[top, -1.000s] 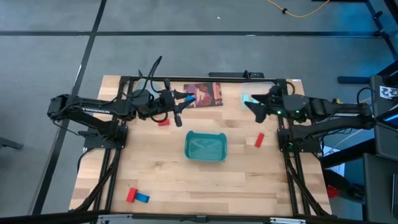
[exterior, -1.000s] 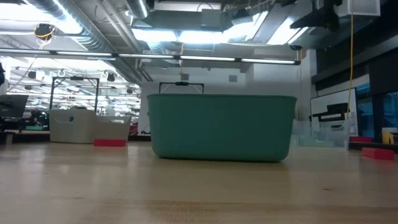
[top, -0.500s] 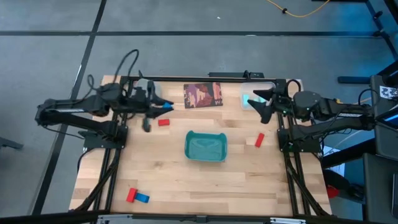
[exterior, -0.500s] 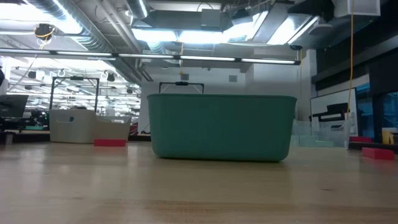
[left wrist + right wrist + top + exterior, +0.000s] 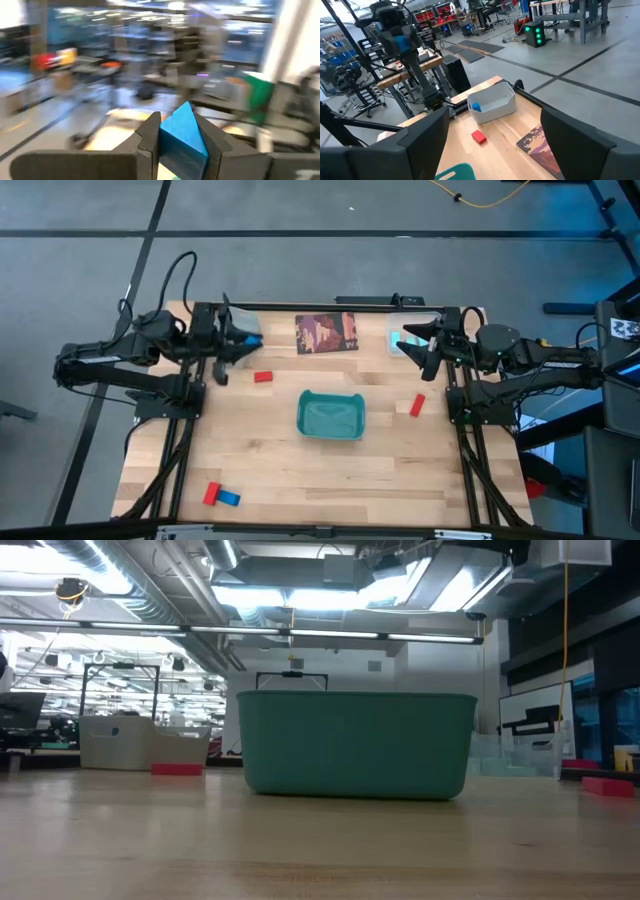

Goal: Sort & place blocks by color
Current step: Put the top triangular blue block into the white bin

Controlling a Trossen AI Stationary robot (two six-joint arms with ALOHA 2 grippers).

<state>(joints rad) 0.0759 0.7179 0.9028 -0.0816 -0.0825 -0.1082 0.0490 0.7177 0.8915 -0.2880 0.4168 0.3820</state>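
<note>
Left gripper (image 5: 181, 142) is clamped on a blue block (image 5: 183, 137), the block wedged corner-up between both fingers in the left wrist view; in the high view the left gripper (image 5: 232, 340) now sits at the table's far-left corner, just over a clear bin (image 5: 243, 328). A second ago it was near the printed card (image 5: 327, 333) mid-table, so it has swung left carrying the block; judgement: transport is nearly done and the release into the bin is the next step. The right wrist view shows that clear bin (image 5: 492, 102) already holding one blue block (image 5: 476, 107), so this looks like the blue pile. Right gripper (image 5: 426, 343) hangs at the far-right side with its fingers spread wide and nothing between them, beside a second clear container (image 5: 403, 340) with something cyan in it; it has barely shifted, waiting. Left on the table: a red block (image 5: 263, 377) just beside the left gripper, a red block (image 5: 417, 405) right of the teal tray (image 5: 331, 416), and a red (image 5: 211, 494) and blue (image 5: 229, 499) pair touching at the near-left edge. Low view shows the tray wall (image 5: 356, 743), red blocks (image 5: 177, 769) (image 5: 606, 785) either side and the bins behind, with just a bit of the right arm at the top edge. Sorting is well short of finished, several blocks still loose.
</note>
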